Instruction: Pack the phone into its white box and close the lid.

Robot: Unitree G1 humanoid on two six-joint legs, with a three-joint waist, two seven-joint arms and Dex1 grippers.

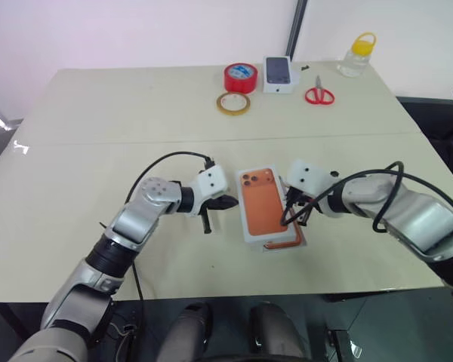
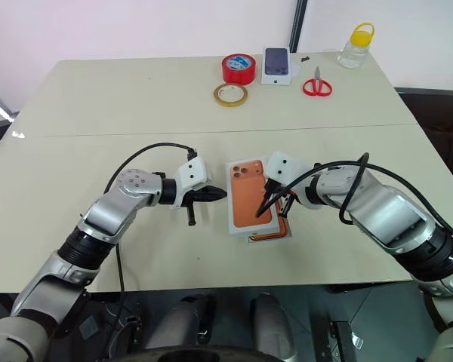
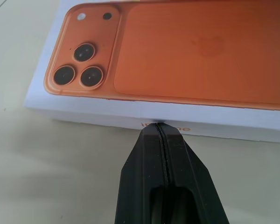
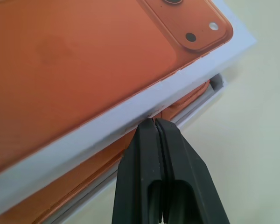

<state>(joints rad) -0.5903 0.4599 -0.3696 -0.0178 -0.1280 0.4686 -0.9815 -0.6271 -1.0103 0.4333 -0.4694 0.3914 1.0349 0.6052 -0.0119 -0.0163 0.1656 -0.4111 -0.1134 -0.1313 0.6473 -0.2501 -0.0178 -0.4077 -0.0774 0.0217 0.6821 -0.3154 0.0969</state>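
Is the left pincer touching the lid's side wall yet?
Cannot tell. In the left wrist view the shut left pincer has its tips right at the lid's white side wall, but neither a gap nor pressing contact shows plainly.

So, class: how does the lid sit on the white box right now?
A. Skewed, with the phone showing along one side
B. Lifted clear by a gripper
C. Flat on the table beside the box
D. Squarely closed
A: the lid lies askew over the white box, leaving the orange phone exposed.

Orange-printed lid (image 1: 261, 202) askew over phone (image 4: 84, 179), white box (image 4: 203, 105)
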